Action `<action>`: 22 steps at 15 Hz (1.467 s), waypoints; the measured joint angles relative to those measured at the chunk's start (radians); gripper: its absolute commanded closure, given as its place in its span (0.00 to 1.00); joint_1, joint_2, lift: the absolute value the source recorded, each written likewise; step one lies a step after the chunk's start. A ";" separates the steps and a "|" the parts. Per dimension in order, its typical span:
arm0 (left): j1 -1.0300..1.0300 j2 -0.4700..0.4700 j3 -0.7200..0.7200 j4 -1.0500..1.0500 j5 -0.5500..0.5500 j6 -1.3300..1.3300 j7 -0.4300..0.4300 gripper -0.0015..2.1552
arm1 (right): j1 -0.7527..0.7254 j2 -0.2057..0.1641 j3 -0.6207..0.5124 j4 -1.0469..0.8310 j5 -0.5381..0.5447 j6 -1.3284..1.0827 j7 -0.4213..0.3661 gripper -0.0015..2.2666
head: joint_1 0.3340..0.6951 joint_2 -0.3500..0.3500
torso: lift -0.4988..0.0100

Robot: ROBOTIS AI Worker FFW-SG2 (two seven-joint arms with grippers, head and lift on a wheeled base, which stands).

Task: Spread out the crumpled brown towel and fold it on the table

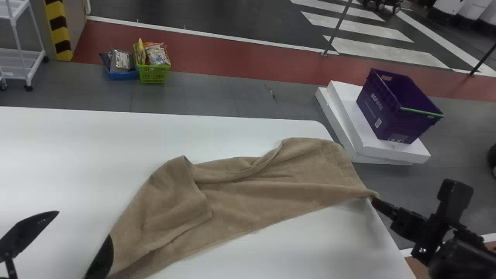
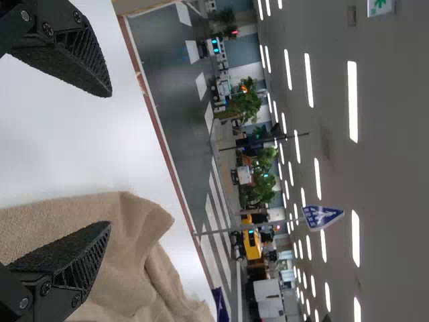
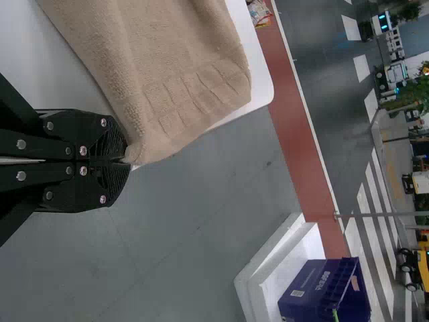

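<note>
Towel (image 1: 248, 201) lies long and rumpled on the white tabletop (image 1: 77, 155), running from the near left of the robot's head view up to the right edge, where its end pokes out a little past the side, over the grey floor (image 1: 217, 93). It isn't flat yet: a wide flap is doubled over on the left part, its hemmed corner resting on the cloth beneath, and a thick roll runs along the far side, with soft creases across the middle. Over at the right edge, the right gripper (image 1: 373, 200) has its fingers together, clamped on the towel's near right corner. The left gripper (image 1: 84, 223) is at the near left, fingers spread well apart, one over bare tabletop and the other right by the towel's left end; whether that one touches the cloth I can't tell. Past the table on the right, a purple crate (image 1: 395, 108) sits on stacked white slabs (image 1: 372, 143). Farther back to the left, a green basket (image 1: 153, 73) of packets stands beside a blue bin (image 1: 122, 74), also loaded, and a white cart (image 1: 23, 64) stands by a post (image 1: 59, 31) striped yellow and black.
</note>
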 measured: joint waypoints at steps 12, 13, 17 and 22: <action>0.002 0.018 -0.128 -0.097 -0.172 0.156 0.044 0.07 | 0.034 0.033 0.002 -0.039 -0.016 -0.053 0.007 0.72 | 1.00 0.00 | 0.73; 0.019 0.026 -0.117 -0.118 -0.182 0.187 0.044 0.08 | 0.034 0.030 -0.001 -0.037 -0.017 -0.057 0.007 0.72 | 1.00 0.00 | 0.73; 0.105 0.043 -0.038 -0.218 -0.212 0.350 0.047 0.10 | 0.034 0.027 -0.003 -0.027 -0.019 -0.073 0.012 0.72 | 1.00 0.00 | 0.73; 0.236 0.055 0.116 -0.386 -0.155 0.492 -0.036 0.16 | 0.034 0.019 -0.006 -0.026 -0.032 -0.081 0.016 0.72 | 1.00 0.00 | 0.73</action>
